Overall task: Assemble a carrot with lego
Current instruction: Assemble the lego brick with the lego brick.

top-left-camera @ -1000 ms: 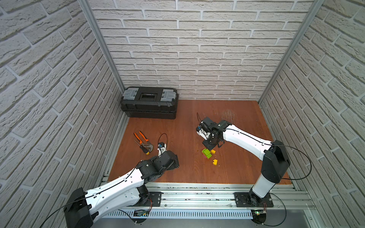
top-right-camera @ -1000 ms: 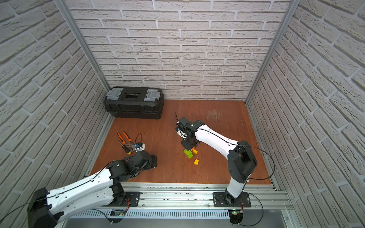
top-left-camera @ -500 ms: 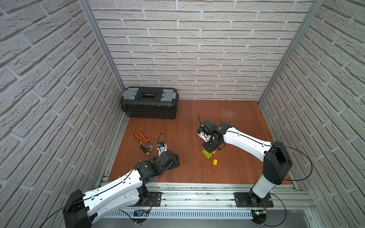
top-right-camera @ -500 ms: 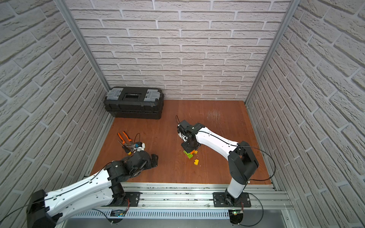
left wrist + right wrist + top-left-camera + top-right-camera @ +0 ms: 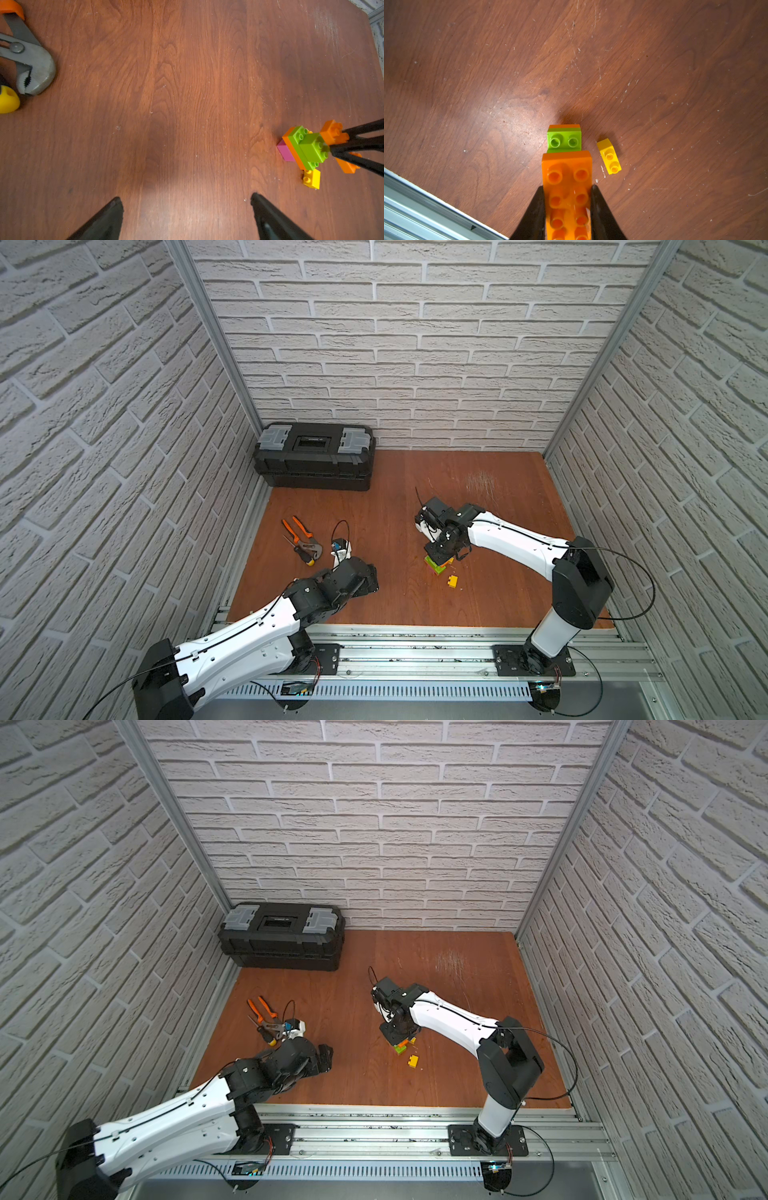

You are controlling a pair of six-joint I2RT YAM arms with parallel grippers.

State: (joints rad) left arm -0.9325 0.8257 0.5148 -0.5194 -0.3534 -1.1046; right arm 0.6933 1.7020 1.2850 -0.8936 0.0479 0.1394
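My right claw (image 5: 568, 190) is clamped across the flanks of the long orange brick (image 5: 566, 166), whose long axis runs straight out past my fingertips. Dead ahead of its free end, and lower, the carrot (image 5: 564, 141) sits lime studs up on the table (image 5: 467, 83). Whether brick and clump touch, I cannot tell. A loose yellow brick (image 5: 609, 156) lies just beside. My left claw (image 5: 187, 199), jaws wide apart and empty, hangs well off, so the right is plainly nearer.
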